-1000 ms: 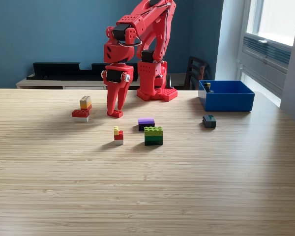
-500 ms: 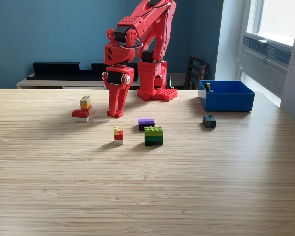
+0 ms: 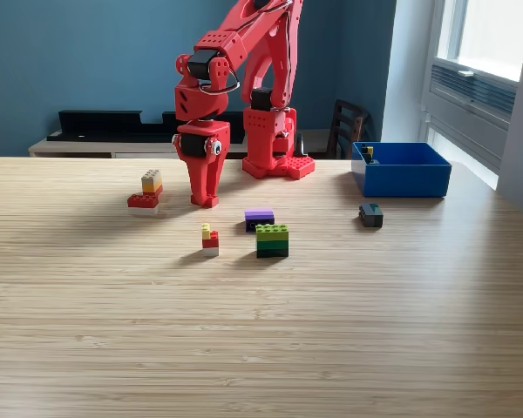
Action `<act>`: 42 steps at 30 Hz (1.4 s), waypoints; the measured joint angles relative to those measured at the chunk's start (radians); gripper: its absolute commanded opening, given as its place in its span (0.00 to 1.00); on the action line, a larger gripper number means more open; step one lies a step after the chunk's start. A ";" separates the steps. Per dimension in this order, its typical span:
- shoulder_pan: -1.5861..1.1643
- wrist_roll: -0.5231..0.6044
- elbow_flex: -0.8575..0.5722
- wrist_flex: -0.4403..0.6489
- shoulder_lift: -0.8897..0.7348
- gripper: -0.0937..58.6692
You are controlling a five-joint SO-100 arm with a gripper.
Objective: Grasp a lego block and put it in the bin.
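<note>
Red arm's gripper (image 3: 205,199) is pointing straight down left of centre, tips at the table (image 3: 261,331), jaws look closed on something thin. Nearest lego is the red/yellow/tan stack (image 3: 146,194) just left of it. The blue bin (image 3: 401,170) sits at the right, well apart.
</note>
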 measured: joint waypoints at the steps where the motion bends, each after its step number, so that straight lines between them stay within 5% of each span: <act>1: 0.000 0.005 -0.008 0.000 -0.006 0.00; 10: -0.025 0.041 -0.147 0.143 -0.020 0.00; 16: -0.166 0.121 -0.466 0.483 -0.021 0.00; 20: -0.333 0.161 -0.643 0.617 -0.021 0.00; 32: -1.160 0.186 -0.480 0.670 -0.021 0.00; 42: -1.709 0.098 -0.538 0.746 -0.021 0.00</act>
